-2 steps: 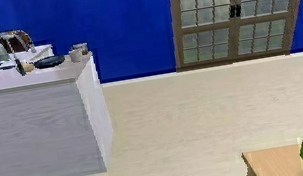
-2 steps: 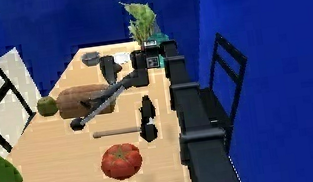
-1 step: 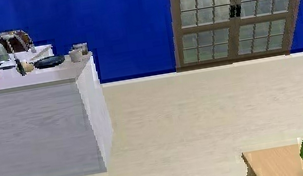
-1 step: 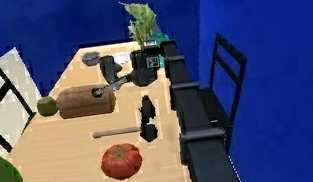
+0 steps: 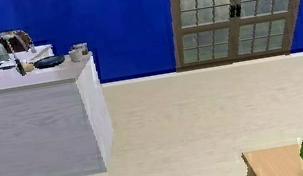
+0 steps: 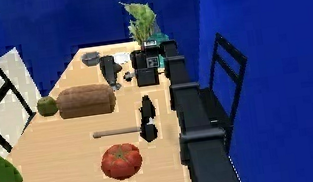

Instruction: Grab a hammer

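Reach step, I'd say. Hammer [image 6: 134,129] lies on the table [image 6: 74,165], loaf [image 6: 85,100] at its 11 o'clock, tomato [image 6: 121,160] at 7. Pincer [image 6: 122,75] sits at 12; can't tell if it holds anything. Next move probably: retract the arm and line up on the handle.

Blue walls [image 5: 119,20]; red tomato [image 6: 120,160]; brn loaf [image 6: 86,100]; tan tabletop [image 6: 71,161]; wht counter [image 5: 24,126]
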Controlling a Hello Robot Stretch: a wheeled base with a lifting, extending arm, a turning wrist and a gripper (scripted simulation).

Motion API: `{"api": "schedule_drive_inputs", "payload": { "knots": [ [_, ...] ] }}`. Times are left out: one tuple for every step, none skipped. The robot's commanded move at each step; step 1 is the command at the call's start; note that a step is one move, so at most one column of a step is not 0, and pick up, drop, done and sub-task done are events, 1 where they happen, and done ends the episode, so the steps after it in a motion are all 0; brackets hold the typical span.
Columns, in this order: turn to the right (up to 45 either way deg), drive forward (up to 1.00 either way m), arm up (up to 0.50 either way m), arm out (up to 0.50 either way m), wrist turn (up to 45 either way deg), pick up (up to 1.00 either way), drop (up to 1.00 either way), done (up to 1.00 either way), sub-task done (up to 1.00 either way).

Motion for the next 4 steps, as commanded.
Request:
{"api": "schedule_drive_inputs", "payload": {
  "knots": [
    [0.0,0.0,-0.3,0.0,0.0,0.0,0.0,0.0,0.0],
    [0.0,0.0,0.0,0.0,0.0,1.0,0.0,0.0,0.0],
    [0.0,0.0,0.1,0.0,0.0,0.0,0.0,0.0,0.0],
    [0.0,0.0,0.0,0.0,0.0,0.0,0.0,1.0,0.0]
  ]
}}
